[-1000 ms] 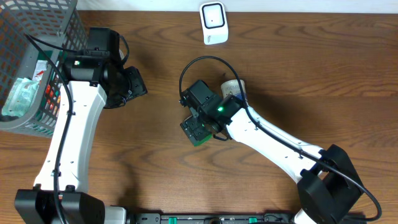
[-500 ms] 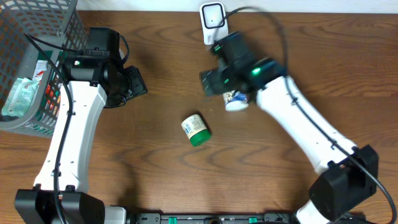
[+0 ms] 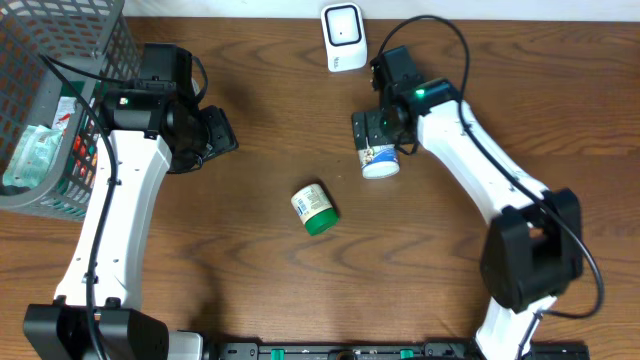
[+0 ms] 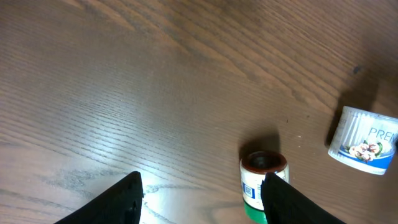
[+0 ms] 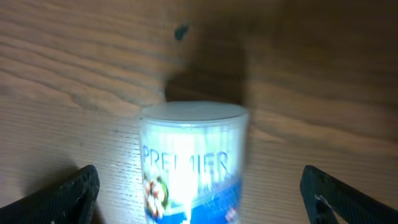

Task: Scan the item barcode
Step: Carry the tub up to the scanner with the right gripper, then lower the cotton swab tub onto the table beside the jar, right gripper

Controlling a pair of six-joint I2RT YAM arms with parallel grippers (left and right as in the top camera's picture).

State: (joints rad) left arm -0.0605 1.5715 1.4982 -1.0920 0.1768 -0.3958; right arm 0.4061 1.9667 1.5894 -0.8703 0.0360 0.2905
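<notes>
A white and blue tub (image 3: 381,161) (image 5: 193,158) lettered "PREMIER" lies on its side below the white barcode scanner (image 3: 343,37). My right gripper (image 3: 376,138) (image 5: 202,199) hangs over it, open wide, one finger on each side and apart from its walls. A small white bottle with a green cap (image 3: 315,208) (image 4: 260,182) lies loose mid-table. My left gripper (image 3: 216,140) (image 4: 202,202) is open and holds nothing. It hovers well left of the bottle, which shows beside its right finger (image 4: 289,202) in the left wrist view, with the tub (image 4: 365,140) further off.
A grey wire basket (image 3: 105,60) with packaged goods stands at the far left edge, next to the left arm. The right arm's cable loops above the tub, close to the scanner.
My right gripper left the green-capped bottle lying mid-table, swung up toward the scanner and settled over the tub with its jaws wider. The left arm stayed put.
</notes>
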